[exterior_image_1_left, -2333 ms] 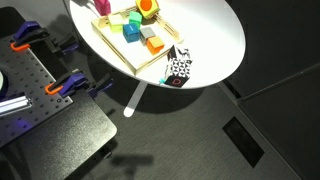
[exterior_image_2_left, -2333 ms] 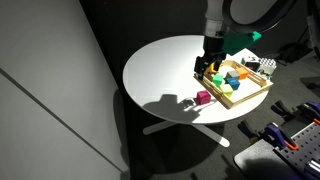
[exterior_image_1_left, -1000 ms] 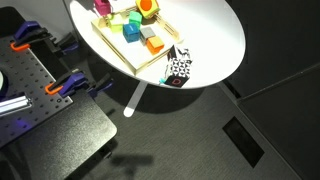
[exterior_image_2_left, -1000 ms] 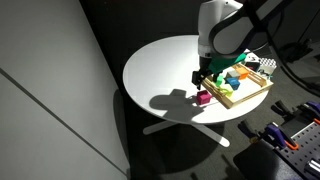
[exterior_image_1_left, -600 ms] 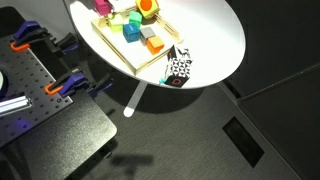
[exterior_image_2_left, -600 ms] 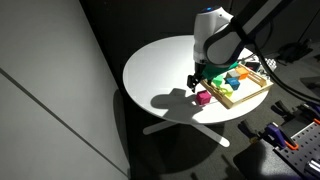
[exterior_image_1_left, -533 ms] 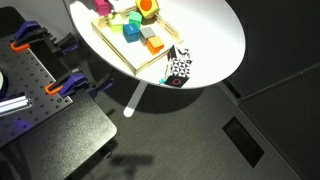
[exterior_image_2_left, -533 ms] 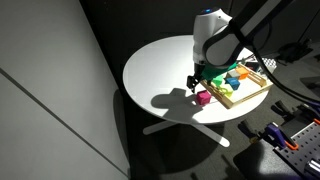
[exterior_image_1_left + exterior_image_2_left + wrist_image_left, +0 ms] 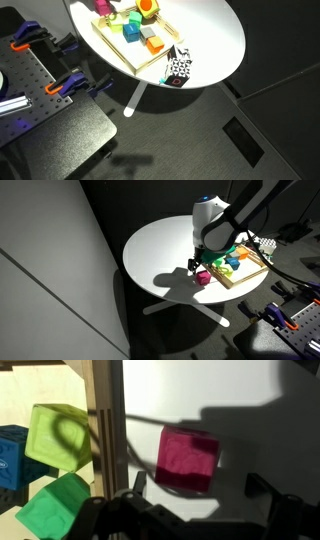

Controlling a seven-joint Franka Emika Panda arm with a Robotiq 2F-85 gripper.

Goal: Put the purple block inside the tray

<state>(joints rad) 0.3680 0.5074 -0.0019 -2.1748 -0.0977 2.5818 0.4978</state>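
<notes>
The purple block point(image 9: 188, 460) is magenta-pink against the white worktop point(image 9: 215, 30). The tray point(image 9: 108, 400) is pale wood. In it are a lime-green block point(image 9: 62, 437), a blue block point(image 9: 10, 455) and an orange block point(image 9: 154, 45). The black-and-white object point(image 9: 178, 68) looks spotted, possibly checkered.

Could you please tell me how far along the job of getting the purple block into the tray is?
Done: nothing yet; the small magenta-purple cube sits on the round white table just outside the shallow light-wood tray. In hand: the open gripper hovers over the cube, straddling it in the wrist view. Left: close, lift, place it inside the tray.
</notes>
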